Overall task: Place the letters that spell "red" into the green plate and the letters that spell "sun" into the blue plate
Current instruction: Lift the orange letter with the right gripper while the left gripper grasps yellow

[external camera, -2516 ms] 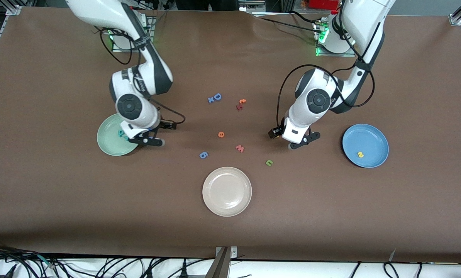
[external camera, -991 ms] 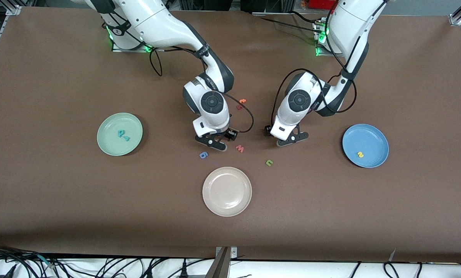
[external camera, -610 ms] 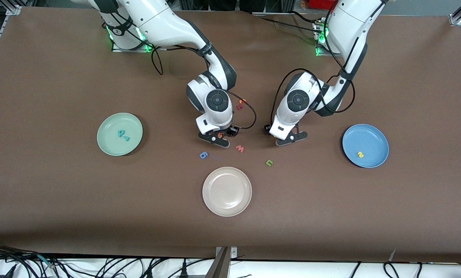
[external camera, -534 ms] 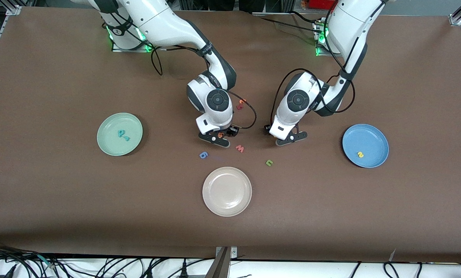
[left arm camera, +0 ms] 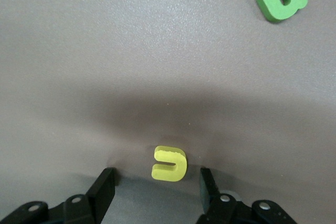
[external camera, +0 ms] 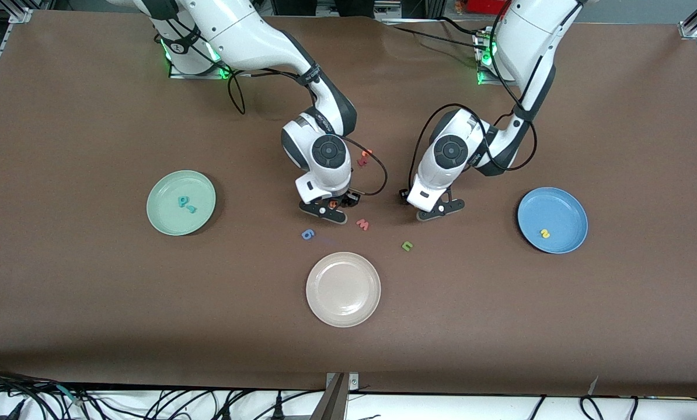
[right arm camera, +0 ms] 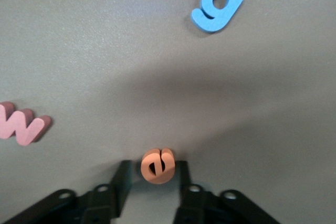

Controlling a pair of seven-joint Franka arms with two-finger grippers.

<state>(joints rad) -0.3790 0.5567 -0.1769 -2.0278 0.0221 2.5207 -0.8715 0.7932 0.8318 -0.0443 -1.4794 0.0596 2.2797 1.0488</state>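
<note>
The green plate (external camera: 181, 202) is sitting toward my right arm's end of the table with two teal letters (external camera: 186, 203) lying in it. The blue plate (external camera: 552, 219) is sitting toward my left arm's end, holding a yellow letter (external camera: 545, 233). My right claw (right arm camera: 153, 170) is squeezing the orange e (right arm camera: 157, 166) between its fingers. My left claw (left arm camera: 156, 186) is standing spread around the yellow u (left arm camera: 169, 163), not touching it. The green n (external camera: 407, 246) is lying near the cream plate (external camera: 343, 289).

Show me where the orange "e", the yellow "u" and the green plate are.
orange "e" (right arm camera: 157, 166): right wrist view, middle of the letter.
yellow "u" (left arm camera: 169, 163): left wrist view, middle of the letter.
green plate (external camera: 164, 219): front view, bare floor near the rim.
</note>
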